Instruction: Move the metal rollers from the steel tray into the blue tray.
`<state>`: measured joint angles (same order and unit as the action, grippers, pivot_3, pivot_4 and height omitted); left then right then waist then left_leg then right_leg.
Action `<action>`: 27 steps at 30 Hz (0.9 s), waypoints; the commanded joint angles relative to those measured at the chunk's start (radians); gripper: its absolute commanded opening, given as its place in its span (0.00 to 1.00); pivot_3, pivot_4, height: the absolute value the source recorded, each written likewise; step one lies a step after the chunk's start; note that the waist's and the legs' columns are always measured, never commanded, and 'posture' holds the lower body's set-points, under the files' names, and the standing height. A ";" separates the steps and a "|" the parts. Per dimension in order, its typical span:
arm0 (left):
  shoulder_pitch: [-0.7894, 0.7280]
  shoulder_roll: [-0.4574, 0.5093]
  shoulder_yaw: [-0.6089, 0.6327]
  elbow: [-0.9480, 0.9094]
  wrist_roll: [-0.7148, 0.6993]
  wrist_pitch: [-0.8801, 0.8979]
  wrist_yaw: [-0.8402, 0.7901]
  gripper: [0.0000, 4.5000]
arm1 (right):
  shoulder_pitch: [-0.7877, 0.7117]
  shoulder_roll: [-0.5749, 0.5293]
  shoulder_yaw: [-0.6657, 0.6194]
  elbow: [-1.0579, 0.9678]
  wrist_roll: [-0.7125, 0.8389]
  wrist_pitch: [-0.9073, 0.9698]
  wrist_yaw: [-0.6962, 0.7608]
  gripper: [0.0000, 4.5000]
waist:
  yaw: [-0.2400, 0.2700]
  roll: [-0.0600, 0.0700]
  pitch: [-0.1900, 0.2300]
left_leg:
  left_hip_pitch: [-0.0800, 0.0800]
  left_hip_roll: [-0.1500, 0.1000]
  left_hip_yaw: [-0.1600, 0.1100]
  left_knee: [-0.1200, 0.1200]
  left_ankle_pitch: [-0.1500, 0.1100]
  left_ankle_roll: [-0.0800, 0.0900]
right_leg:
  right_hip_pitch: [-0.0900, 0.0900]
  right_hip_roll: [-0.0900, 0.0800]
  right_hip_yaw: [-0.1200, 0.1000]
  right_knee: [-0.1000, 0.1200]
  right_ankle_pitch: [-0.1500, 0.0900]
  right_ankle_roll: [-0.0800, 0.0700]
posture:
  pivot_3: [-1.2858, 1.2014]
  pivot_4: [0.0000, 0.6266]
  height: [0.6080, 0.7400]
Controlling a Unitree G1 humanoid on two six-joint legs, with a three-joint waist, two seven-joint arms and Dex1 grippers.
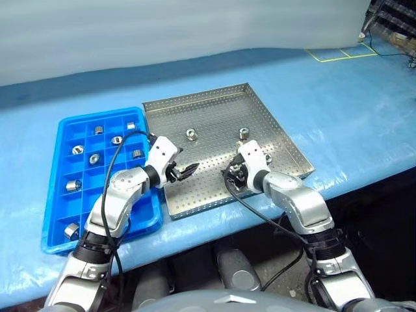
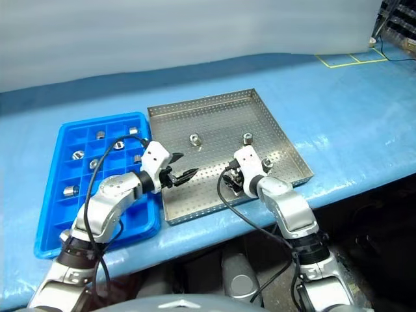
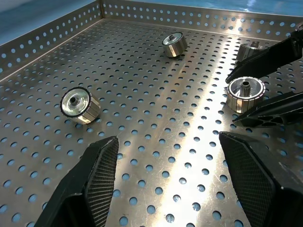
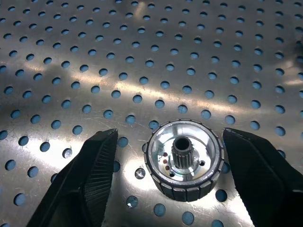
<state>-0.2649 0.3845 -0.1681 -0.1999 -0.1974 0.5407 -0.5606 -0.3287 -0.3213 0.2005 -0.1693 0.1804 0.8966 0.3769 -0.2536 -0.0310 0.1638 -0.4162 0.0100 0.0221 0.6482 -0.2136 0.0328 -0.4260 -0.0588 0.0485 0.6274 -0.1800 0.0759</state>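
Nearest, the right gripper [image 4: 165, 184] reaches down into the large perforated steel tray [image 1: 214, 114] with its black fingers spread on either side of one shiny ribbed metal roller [image 4: 184, 161] with a hollow hub, which stands flat on the tray floor. Neither pad touches it, so nothing is pinched yet. The roller sits closer to one finger than the other; a lopsided squeeze could push the short cylinder sideways or tip it so that it rolls across the slick metal, and the jaws would shut on nothing.

Beside it, the left gripper [image 1: 184, 171] hovers low over the tray's near-left part, fingers spread and empty.

Farther in, three more rollers rest on the tray: one by the right rim [image 1: 268, 158], one mid-tray [image 1: 191, 134] and one toward the right [image 1: 244, 133].

To the left, just beside the steel tray, the bright blue plastic compartment tray [image 1: 57, 133] already holds several rollers, each in its own square cell.
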 commanded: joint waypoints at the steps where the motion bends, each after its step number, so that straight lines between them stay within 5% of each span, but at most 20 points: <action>1: 0.010 -0.004 0.035 -0.058 -0.005 0.001 0.027 0.83 | 0.007 -0.011 0.027 -0.008 0.006 -0.004 0.042 0.54 | 0.011 0.000 0.000 | 0.000 0.000 0.000 0.000 0.000 0.000 | 0.000 0.000 0.000 0.000 0.000 0.000 | 0.43 0.24 1.00; 4: 0.022 0.000 0.042 -0.067 -0.007 0.002 0.035 0.83 | 0.007 -0.014 0.033 -0.018 -0.004 -0.012 0.047 0.39 | 0.019 0.000 0.000 | 0.000 0.000 0.000 0.000 0.000 0.000 | 0.000 0.000 0.000 0.000 0.000 0.000 | 0.43 0.24 1.00; 13: 0.059 0.008 0.102 -0.127 -0.019 0.021 0.074 0.83 | 0.001 -0.022 0.036 -0.095 0.031 -0.035 0.115 0.39 | 0.025 0.000 0.000 | -0.001 0.000 0.001 0.001 0.000 0.000 | -0.001 0.000 0.000 0.000 0.000 0.000 | 0.44 0.24 1.00; 20: 0.185 0.087 0.315 -0.343 -0.033 0.107 0.142 0.83 | -0.085 0.041 0.057 -0.193 0.059 -0.103 0.139 0.39 | 0.024 0.001 0.001 | -0.001 0.001 0.001 0.000 0.000 0.000 | -0.003 0.000 0.000 0.001 0.000 0.000 | 0.46 0.24 1.00; 27: 0.262 0.105 0.542 -0.443 0.020 0.178 0.287 0.83 | -0.228 0.164 0.121 -0.086 0.077 -0.166 0.183 0.39 | 0.062 0.000 0.001 | -0.001 0.001 0.000 0.000 0.000 0.000 | -0.002 0.000 -0.001 0.000 0.000 0.000 | 0.49 0.24 1.00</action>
<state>-0.0068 0.4852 0.3350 -0.5957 -0.1959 0.7142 -0.3073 -0.5355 -0.1706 0.3113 -0.2613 0.2447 0.7648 0.5442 -0.1918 -0.0306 0.1645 -0.4169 0.0112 0.0223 0.6483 -0.2137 0.0325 -0.4284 -0.0591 0.0471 0.6278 -0.1799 0.0756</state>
